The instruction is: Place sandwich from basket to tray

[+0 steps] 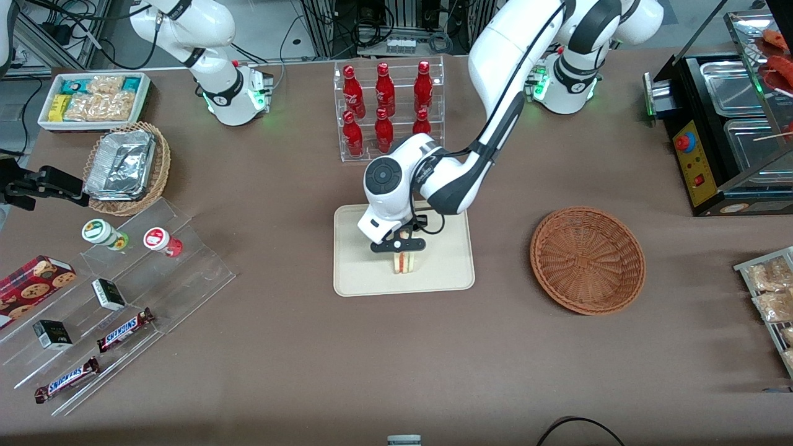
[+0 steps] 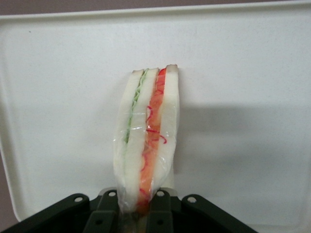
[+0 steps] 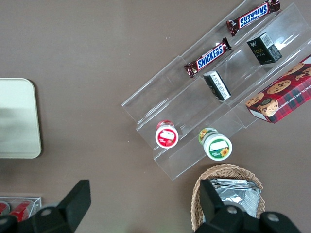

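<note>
The sandwich (image 1: pixel 404 261) is a clear-wrapped wedge of pale bread with red, orange and green filling. It stands on its edge on the cream-beige tray (image 1: pixel 359 279), in the part of the tray nearer the front camera. My left gripper (image 1: pixel 403 246) is directly above it, shut on its top end. The left wrist view shows the sandwich (image 2: pixel 146 141) pinched between the black fingers (image 2: pixel 163 208) over the tray (image 2: pixel 252 97). The reddish-brown wicker basket (image 1: pixel 587 259) sits empty on the table beside the tray, toward the working arm's end.
A clear rack of red bottles (image 1: pixel 387 108) stands farther from the camera than the tray. A clear stepped shelf (image 1: pixel 124 291) with snack bars and cups and a tan foil-tray basket (image 1: pixel 127 167) lie toward the parked arm's end. A black food warmer (image 1: pixel 725 124) stands at the working arm's end.
</note>
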Robot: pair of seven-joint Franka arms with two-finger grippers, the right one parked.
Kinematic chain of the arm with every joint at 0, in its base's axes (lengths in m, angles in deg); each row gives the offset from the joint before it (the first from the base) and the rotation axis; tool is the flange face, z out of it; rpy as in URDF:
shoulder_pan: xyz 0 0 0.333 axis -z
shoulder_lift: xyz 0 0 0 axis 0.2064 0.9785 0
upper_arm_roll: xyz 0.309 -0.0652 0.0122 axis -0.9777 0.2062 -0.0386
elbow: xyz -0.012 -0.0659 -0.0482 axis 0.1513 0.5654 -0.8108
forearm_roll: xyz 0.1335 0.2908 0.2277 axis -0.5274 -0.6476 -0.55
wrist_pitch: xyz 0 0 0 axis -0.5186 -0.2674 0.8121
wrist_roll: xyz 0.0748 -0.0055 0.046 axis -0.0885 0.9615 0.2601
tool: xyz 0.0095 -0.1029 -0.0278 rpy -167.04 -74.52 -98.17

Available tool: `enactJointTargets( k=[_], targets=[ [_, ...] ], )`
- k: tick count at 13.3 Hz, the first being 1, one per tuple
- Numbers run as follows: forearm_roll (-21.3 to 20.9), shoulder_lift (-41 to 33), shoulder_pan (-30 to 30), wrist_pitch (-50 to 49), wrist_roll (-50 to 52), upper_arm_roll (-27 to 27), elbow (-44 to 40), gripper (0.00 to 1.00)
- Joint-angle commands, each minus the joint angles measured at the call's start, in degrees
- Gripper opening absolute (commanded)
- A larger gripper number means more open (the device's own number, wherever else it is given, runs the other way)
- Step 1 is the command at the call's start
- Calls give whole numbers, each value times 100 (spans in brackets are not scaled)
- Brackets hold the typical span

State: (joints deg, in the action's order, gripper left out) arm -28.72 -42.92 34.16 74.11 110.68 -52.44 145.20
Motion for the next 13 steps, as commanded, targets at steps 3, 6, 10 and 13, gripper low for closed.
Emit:
enactJointTargets(
  k=[3, 6, 10, 13],
  targets=[
    [-22, 128, 148, -9, 137, -39, -147, 96],
    [-48, 31, 130, -79, 128, -65, -182, 100],
    [-40, -495, -36, -527, 128, -101, -199, 100],
    [-22, -987, -352, -800, 172, -101, -199, 100]
  ],
)
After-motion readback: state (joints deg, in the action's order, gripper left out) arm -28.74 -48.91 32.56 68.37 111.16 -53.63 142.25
